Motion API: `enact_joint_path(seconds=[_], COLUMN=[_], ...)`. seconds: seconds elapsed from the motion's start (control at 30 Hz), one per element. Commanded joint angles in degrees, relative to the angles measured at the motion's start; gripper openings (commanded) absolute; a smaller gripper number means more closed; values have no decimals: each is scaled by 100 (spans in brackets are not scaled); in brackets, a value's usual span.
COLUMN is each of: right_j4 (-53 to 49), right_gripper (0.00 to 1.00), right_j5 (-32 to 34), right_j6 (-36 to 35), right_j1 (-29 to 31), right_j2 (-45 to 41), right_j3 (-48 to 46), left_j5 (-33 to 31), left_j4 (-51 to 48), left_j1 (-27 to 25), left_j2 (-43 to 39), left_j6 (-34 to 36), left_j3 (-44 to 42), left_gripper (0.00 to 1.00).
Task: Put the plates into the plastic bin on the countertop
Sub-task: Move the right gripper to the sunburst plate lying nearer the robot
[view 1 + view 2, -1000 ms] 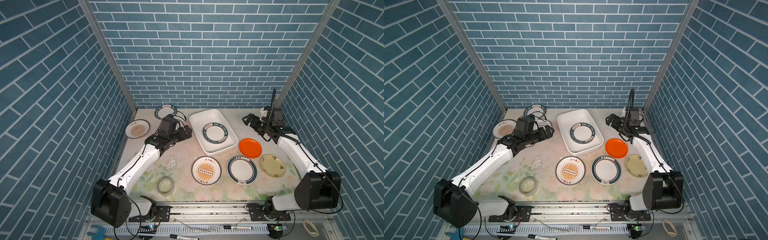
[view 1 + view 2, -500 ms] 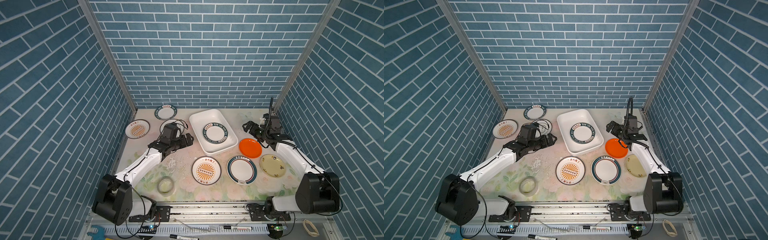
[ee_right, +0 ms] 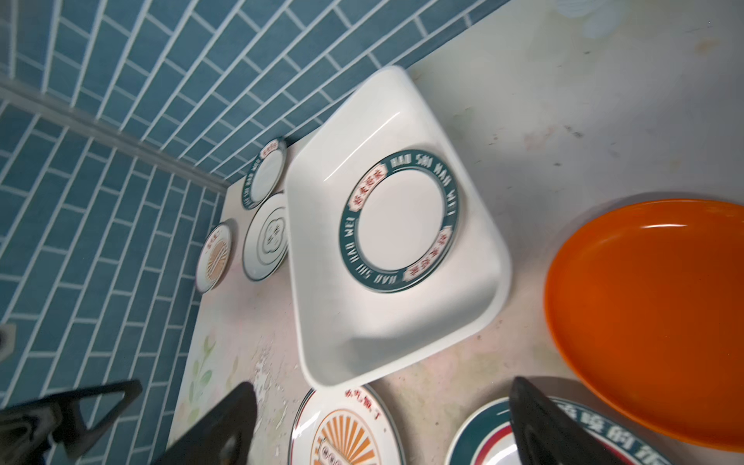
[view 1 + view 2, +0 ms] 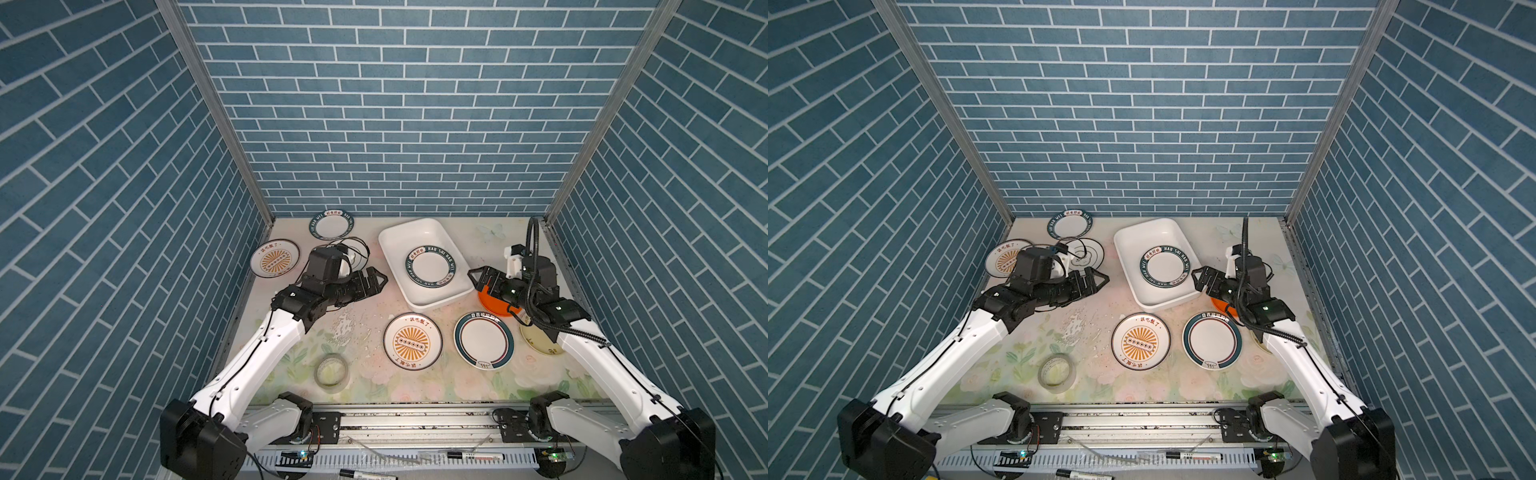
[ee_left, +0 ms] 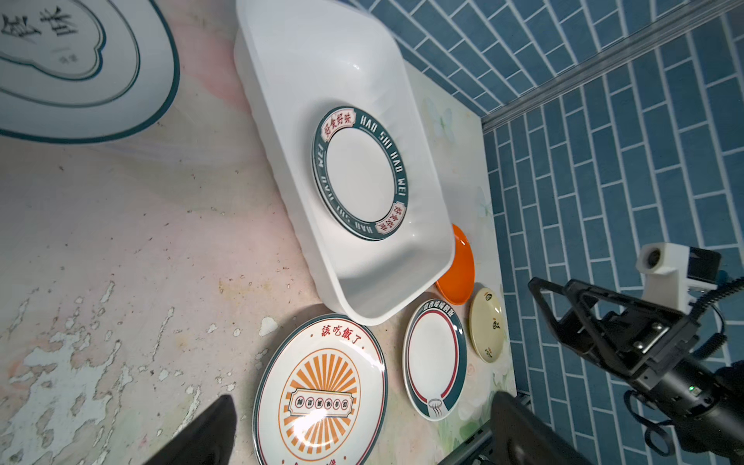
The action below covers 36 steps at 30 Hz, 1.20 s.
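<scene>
In the plastic bin (image 4: 392, 243) one green-rimmed plate (image 4: 431, 268) is laid flat. The right gripper (image 4: 476, 279), jaws spread and empty, is now moving high past the orange plate (image 3: 652, 322); the left gripper (image 4: 380, 280), also spread, is held high short of the bin.

Floral worktop (image 4: 361, 299) carries white bin (image 4: 409, 237); plates (image 4: 411, 340) lie either side and in front of bin, tape roll (image 4: 331, 371) front-left.

Translucent tape roll (image 4: 332, 385) lying flat — black marker (image 4: 478, 456) near grey rail (image 4: 415, 417).
</scene>
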Motion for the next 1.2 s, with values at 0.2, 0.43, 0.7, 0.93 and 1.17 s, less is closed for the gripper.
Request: enact_joint_path(seconds=[0.2,0.43,0.7,0.93,1.17], right_j4=[16,706,618,647,1086], right_gripper=[97,98,96,93,88], right_j5=[662,909,1752,1552,1500], right_j6=[577,984,1394,1735,2074], right_j1=[1039,2005,2403,2437,2487], right_j2=[-684,23,94,502,990], right_j3=[-704,-1088,-1265,-1201,-1250], left_j5=[6,40,135,-420,56], left_j4=[-784,574,1058,1969,2315], left_j1=[32,32,33,33,81], left_j2=[-311,-497,-147,-214,-207], left_j6=[894,768,1353,1619,1368], left_j3=[581,-36,365,-328,-663], left_gripper=[99,100,99,100,100])
